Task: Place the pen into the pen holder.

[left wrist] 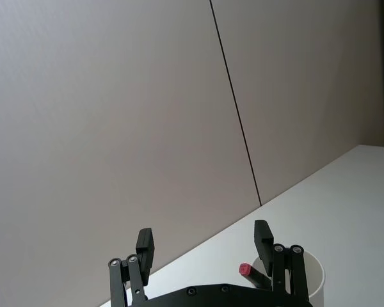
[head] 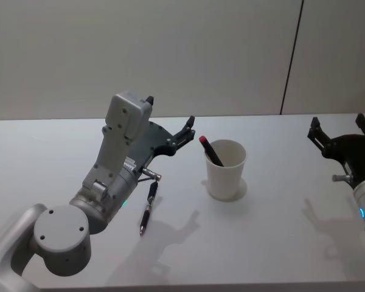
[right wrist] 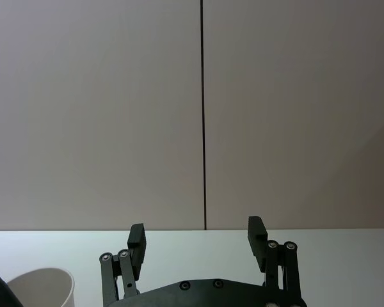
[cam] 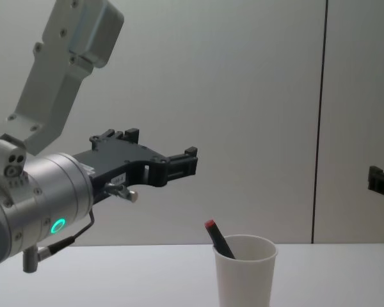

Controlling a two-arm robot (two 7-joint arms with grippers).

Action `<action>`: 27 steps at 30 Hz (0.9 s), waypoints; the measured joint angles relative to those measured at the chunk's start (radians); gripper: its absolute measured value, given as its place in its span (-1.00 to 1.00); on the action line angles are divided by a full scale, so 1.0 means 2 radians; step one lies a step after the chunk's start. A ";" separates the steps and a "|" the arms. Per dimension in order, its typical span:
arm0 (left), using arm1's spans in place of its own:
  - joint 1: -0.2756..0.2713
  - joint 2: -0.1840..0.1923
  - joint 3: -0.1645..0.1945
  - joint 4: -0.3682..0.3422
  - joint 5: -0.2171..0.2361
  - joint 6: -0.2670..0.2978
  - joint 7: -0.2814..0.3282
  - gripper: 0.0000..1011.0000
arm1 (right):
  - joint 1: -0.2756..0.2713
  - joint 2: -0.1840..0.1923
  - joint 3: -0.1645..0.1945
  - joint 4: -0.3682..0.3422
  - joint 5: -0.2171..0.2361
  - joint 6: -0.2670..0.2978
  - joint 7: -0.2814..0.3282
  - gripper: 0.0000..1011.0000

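Observation:
The pen holder (head: 226,173), a white paper cup, stands upright mid-table. A black pen with a red end (head: 210,151) leans inside it, its red end above the rim. A second dark pen (head: 148,210) lies flat on the table, left of the cup and in front of it. My left gripper (head: 170,112) hovers open and empty above the table, left of the cup and above the lying pen. From the chest, the left gripper (cam: 163,146) is well above the cup (cam: 244,272). My right gripper (head: 337,123) is open and empty at the far right.
The white table (head: 280,243) runs back to a plain wall with a dark vertical seam (head: 292,58). My left arm's grey links (head: 118,158) rise over the table's left front. Bare tabletop lies between the cup and the right gripper.

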State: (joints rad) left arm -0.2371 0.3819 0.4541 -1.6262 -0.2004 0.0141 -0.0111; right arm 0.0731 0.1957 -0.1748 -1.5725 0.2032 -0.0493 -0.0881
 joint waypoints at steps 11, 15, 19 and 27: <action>0.004 -0.001 -0.003 -0.005 -0.021 0.027 0.010 0.98 | -0.003 0.002 0.002 -0.003 0.001 0.003 -0.002 0.98; 0.007 -0.002 -0.005 -0.007 -0.036 0.044 0.020 0.98 | -0.004 0.002 0.002 -0.004 0.001 0.003 -0.003 0.98; 0.010 -0.004 -0.007 -0.009 -0.052 0.064 0.031 0.98 | -0.004 0.002 0.002 -0.004 0.001 0.003 -0.003 0.98; 0.015 -0.010 -0.012 -0.009 -0.093 0.106 0.061 0.98 | -0.005 0.002 0.002 -0.004 0.001 0.004 -0.003 0.98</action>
State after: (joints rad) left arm -0.2073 0.3617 0.4309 -1.6445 -0.3869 0.2268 0.1103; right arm 0.0639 0.2007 -0.1703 -1.5813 0.2050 -0.0415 -0.0947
